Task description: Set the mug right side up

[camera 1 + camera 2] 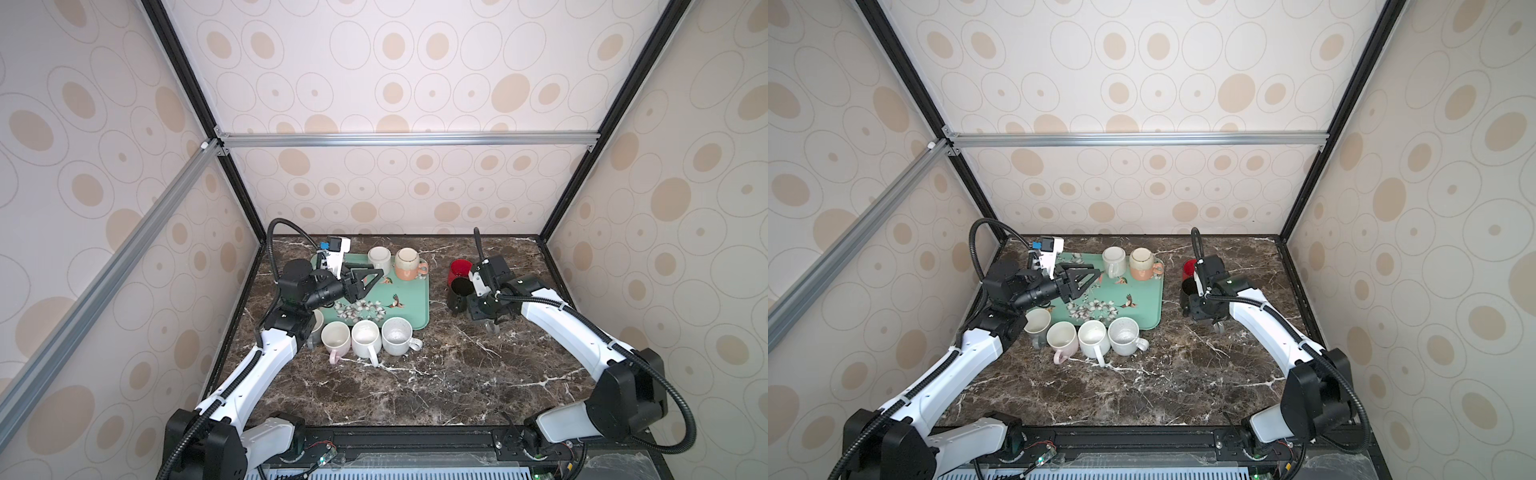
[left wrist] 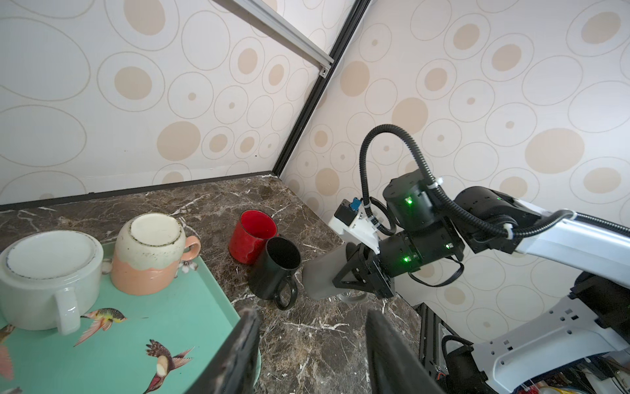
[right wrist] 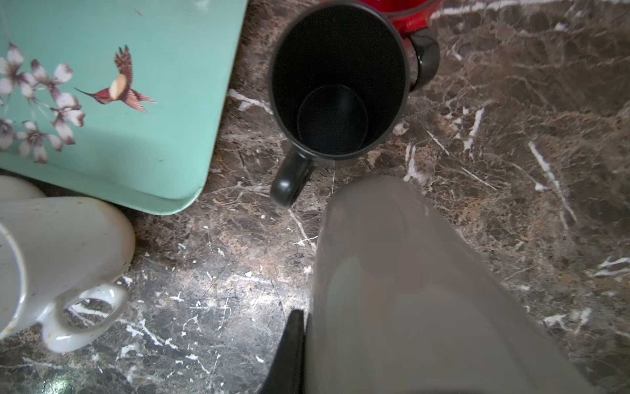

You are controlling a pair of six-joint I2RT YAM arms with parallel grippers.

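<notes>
In both top views the left gripper point(image 1: 371, 283) hangs over the green tray point(image 1: 415, 307), but the right arm's wrist point(image 1: 490, 270) hides what it's got down by the black mug point(image 1: 459, 293). Left wrist cam sorts that out: right gripper point(image 2: 337, 273) pinching the grey mug point(image 2: 318, 278), tipped sideways just beside the black one, left fingers point(image 2: 238, 351) spread, nothing between. Right wrist cam adds a look straight down into the upright black mug, grey mug blurry up close.

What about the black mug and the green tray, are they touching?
Apart. The right wrist view shows a strip of bare marble table between the black mug and the edge of the green tray.
</notes>
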